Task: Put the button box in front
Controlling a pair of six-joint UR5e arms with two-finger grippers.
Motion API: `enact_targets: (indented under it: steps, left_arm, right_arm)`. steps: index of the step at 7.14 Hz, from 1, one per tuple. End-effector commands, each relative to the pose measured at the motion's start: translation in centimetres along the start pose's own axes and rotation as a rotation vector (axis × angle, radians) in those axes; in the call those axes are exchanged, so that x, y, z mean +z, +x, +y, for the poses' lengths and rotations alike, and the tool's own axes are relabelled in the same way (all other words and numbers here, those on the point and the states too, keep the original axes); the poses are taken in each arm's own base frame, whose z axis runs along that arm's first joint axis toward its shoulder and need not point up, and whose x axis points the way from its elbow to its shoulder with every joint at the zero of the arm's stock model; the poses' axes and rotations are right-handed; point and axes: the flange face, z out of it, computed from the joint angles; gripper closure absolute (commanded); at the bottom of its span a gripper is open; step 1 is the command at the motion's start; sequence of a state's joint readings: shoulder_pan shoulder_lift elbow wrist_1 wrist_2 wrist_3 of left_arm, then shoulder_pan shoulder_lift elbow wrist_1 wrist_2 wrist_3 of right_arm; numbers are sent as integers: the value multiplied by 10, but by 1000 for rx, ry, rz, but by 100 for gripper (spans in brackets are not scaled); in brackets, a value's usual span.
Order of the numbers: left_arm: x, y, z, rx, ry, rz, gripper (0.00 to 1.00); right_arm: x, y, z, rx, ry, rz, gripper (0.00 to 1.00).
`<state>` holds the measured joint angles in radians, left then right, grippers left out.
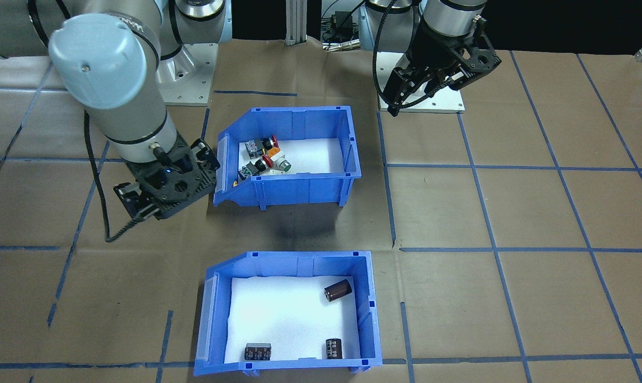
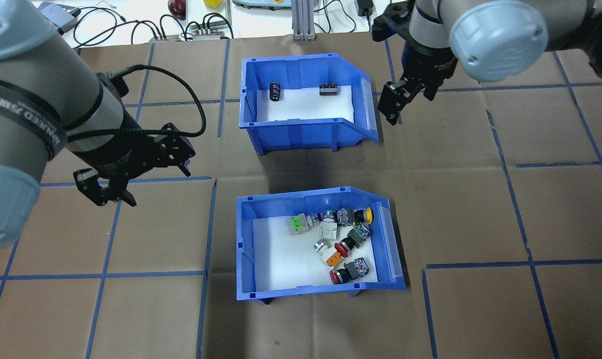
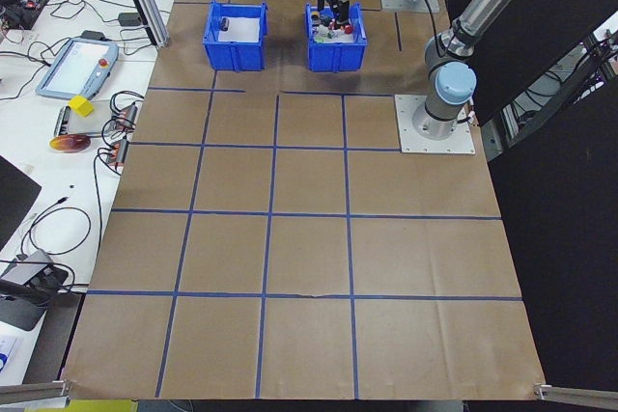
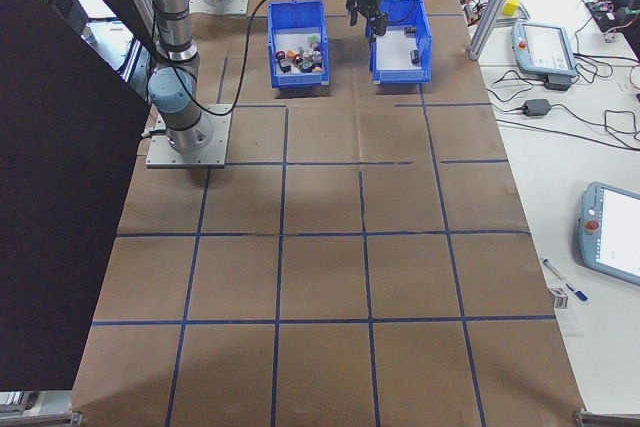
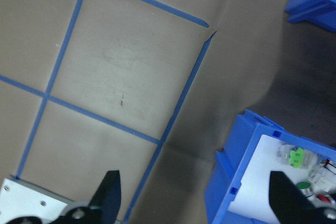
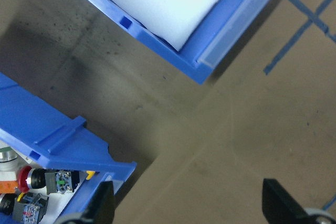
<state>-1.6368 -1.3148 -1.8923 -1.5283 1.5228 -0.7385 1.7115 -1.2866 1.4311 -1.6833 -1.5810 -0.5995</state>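
Overhead exterior view puts the button box (image 2: 314,244) nearest my base, sitting flat on the tabletop (image 2: 480,209) with its sloped open end turned toward my right side, and a jumble of red, green, yellow and orange push-button switches (image 2: 338,234) crowded against that end on the white foam. My left pincer (image 2: 107,192) hangs above bare brown paper well apart from the box on its closed side, its fingers spread wide and holding nothing. Farther out, across a strip of shadowed paper, stands the second blue bin (image 2: 305,102) with dark cylinders (image 2: 276,91) on its foam. My right pincer (image 2: 393,104) hovers just beside that far bin's sloped end, fingers apart and empty.
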Motion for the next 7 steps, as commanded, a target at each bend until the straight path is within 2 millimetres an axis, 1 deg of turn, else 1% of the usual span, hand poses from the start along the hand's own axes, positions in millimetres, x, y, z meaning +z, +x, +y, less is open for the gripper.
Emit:
enact_targets:
  steps: [1, 2, 3, 4, 5, 6, 7]
  left_arm:
    - [53, 2, 98, -295, -43, -55, 2]
    - [77, 5, 145, -413, -32, -61, 2]
    - [93, 5, 174, -537, -25, -9, 2]
    - [123, 4, 188, -696, -54, -14, 2]
    - [135, 6, 197, -712, -70, 49, 2]
    - [145, 9, 197, -801, -80, 124, 2]
    - [159, 21, 192, -822, -80, 128, 2]
  right_arm:
    - [22, -43, -84, -377, 4, 11, 0]
    - [18, -54, -112, -481, 23, 26, 0]
    - [22, -71, -135, -574, 33, 37, 0]
    - [33, -81, -150, -609, 28, 31, 0]
    - [49, -81, -156, -655, 13, 18, 0]
    - [64, -85, -161, -694, -3, 6, 0]
    - [83, -104, -168, -726, -30, -6, 0]
